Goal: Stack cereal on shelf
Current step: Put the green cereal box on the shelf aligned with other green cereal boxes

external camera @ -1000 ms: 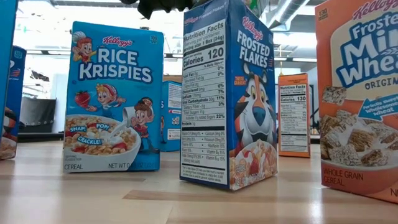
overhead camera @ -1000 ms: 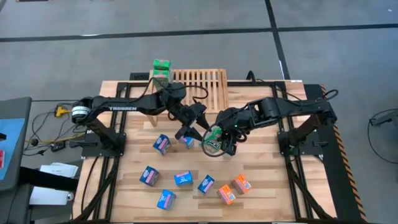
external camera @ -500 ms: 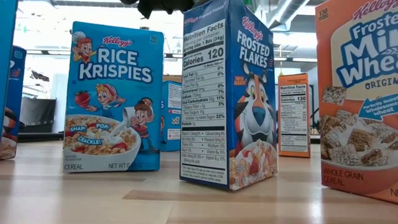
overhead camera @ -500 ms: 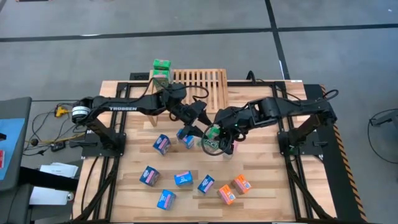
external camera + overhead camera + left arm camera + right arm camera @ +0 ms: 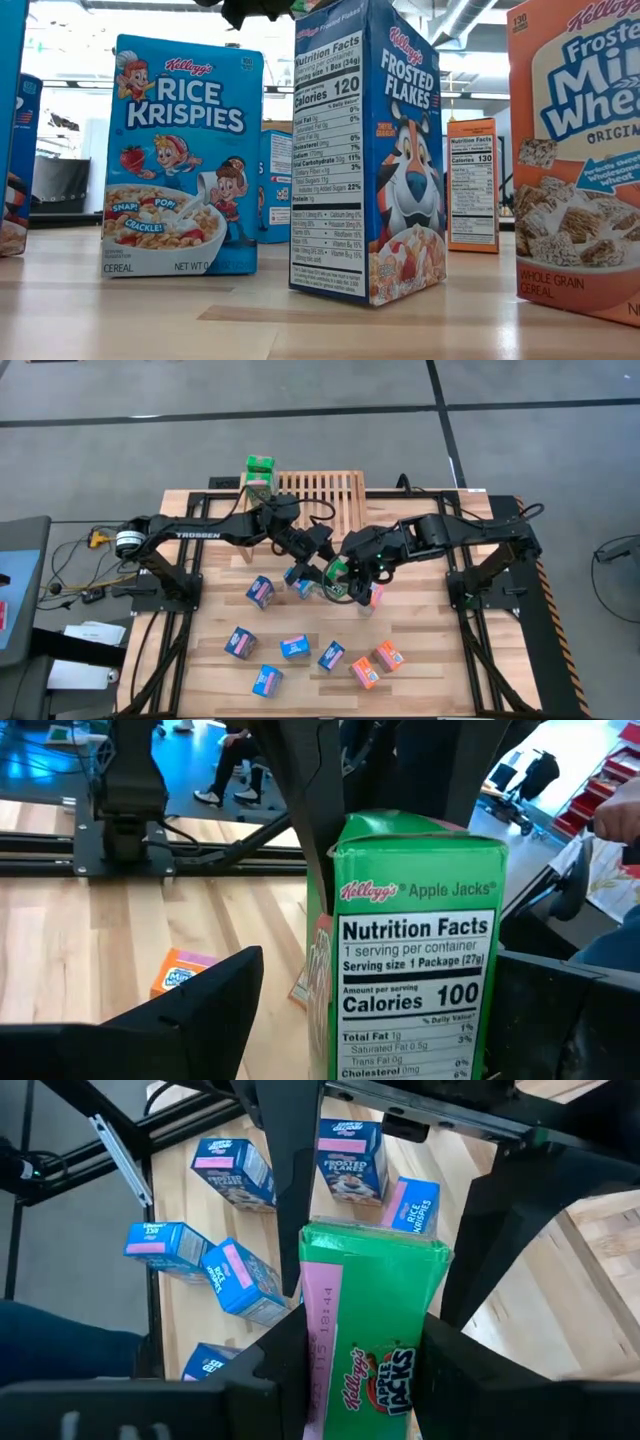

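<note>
A green Apple Jacks cereal box (image 5: pixel 338 572) hangs above the table's middle, with my right gripper (image 5: pixel 346 580) shut on it. My left gripper (image 5: pixel 318 565) comes from the table's left and is open. Its two fingers (image 5: pixel 200 1010) stand on either side of the same box (image 5: pixel 415 950); whether they touch it I cannot tell. The light-wood shelf (image 5: pixel 325 500) stands at the table's far middle. Two more green boxes stand at the shelf's left end. My right gripper pinches the green box between its two fingers, one on each of two opposite sides (image 5: pixel 318 1350), toward one end of the box. The fingers (image 5: pixel 455 1370) slant down from the table's right. The box is lifted clear of the table, its free end (image 5: pixel 375 1245) pointing toward the left gripper.
Several blue boxes (image 5: pixel 262 592) and two orange ones (image 5: pixel 365 673) lie scattered over the table's near half. In the low view a Rice Krispies box (image 5: pixel 180 160), a Frosted Flakes box (image 5: pixel 370 150) and a Mini-Wheats box (image 5: pixel 580 150) stand close. Black frame rails run along both sides.
My right gripper has tipped upward a little and carried the green box a short way toward the left gripper and the far edge. The box's free end now lies between the left fingers. The loose boxes on the table have kept still.
</note>
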